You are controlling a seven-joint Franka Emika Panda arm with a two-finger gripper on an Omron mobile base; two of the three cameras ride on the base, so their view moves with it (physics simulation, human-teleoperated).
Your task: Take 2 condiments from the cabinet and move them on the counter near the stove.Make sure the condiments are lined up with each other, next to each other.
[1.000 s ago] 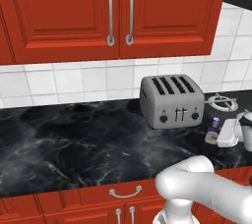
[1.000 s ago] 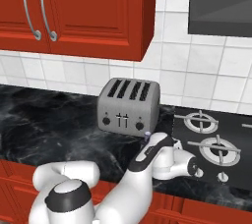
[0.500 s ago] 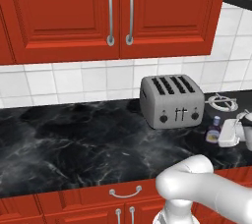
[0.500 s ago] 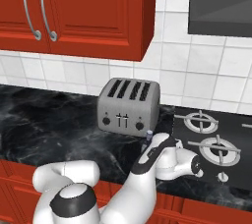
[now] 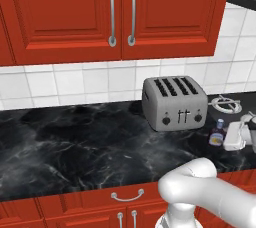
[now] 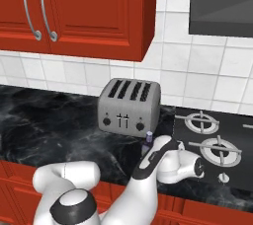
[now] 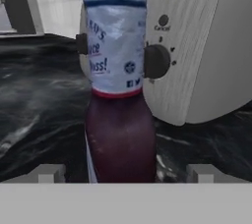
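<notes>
A dark brown condiment bottle (image 7: pixel 120 120) with a pale label stands upright on the black marble counter (image 5: pixel 75 137), just in front of the toaster. My gripper (image 7: pixel 125 174) is open around its base. Both fingertips (image 7: pixel 49 173) stand clear of the glass, with a gap on each side. From the left base view the bottle (image 5: pixel 217 133) shows its blue-grey cap, with the gripper (image 5: pixel 225 138) just to its right. In the right base view the bottle (image 6: pixel 147 141) peeks out behind my forearm, left of the stove (image 6: pixel 212 142). The red cabinet (image 5: pixel 120 12) above has its doors shut.
A silver four-slot toaster (image 5: pixel 174 102) stands right behind the bottle and close to the hand. The stove's burner grates (image 6: pixel 201 120) lie to the right, under a dark range hood (image 6: pixel 222 12). Red drawer fronts (image 5: pixel 125 197) run below the counter's front edge.
The fingers have spread apart and let go of the bottle, which stays upright on the counter. The hand has barely shifted.
</notes>
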